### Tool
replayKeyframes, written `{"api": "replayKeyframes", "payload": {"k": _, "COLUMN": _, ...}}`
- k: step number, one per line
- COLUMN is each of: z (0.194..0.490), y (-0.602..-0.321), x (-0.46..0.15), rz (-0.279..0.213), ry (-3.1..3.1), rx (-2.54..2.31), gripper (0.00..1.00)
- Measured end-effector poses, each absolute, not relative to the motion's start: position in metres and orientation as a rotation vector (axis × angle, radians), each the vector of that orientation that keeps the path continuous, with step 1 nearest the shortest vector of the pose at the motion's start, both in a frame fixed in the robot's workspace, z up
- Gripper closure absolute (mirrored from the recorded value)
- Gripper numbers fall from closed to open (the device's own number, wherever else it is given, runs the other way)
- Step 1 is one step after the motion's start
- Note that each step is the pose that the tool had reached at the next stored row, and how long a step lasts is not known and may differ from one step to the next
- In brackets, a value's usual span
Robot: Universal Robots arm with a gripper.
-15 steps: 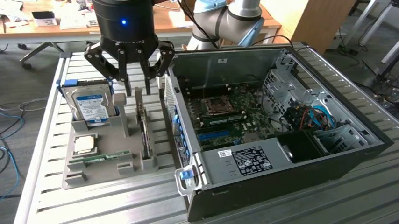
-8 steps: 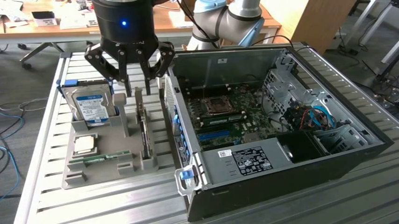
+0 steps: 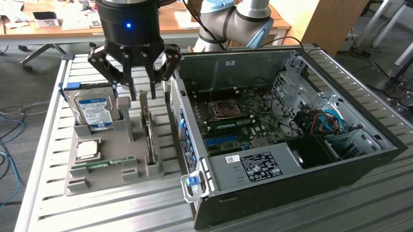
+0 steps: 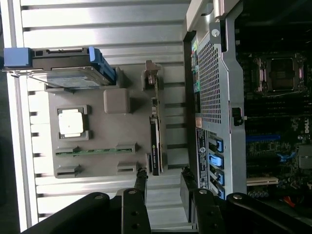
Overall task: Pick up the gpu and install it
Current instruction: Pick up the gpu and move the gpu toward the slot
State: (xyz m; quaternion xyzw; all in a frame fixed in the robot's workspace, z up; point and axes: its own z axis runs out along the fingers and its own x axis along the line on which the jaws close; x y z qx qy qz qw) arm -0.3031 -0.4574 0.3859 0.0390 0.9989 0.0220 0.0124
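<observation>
None of the task is done yet. In the grey holder tray (image 3: 103, 182), a RAM stick (image 3: 106, 163) lies nearest, then a CPU (image 3: 88, 149). The gpu (image 3: 150, 137) stands on edge in its slot, untouched, beside the open computer case (image 3: 258, 166). Farther back stands a hard drive (image 3: 95, 108). The gripper (image 3: 143, 91) hovers over the gpu's nearer part, fingers spread, holding nothing.
</observation>
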Motion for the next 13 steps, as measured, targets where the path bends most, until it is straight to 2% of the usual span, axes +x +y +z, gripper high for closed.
{"api": "replayKeyframes", "payload": {"k": 13, "z": 0.3833, "y": -0.4574, "x": -0.3031, "rz": 0.069, "ry": 3.113, "rx": 0.121, "gripper": 0.58}}
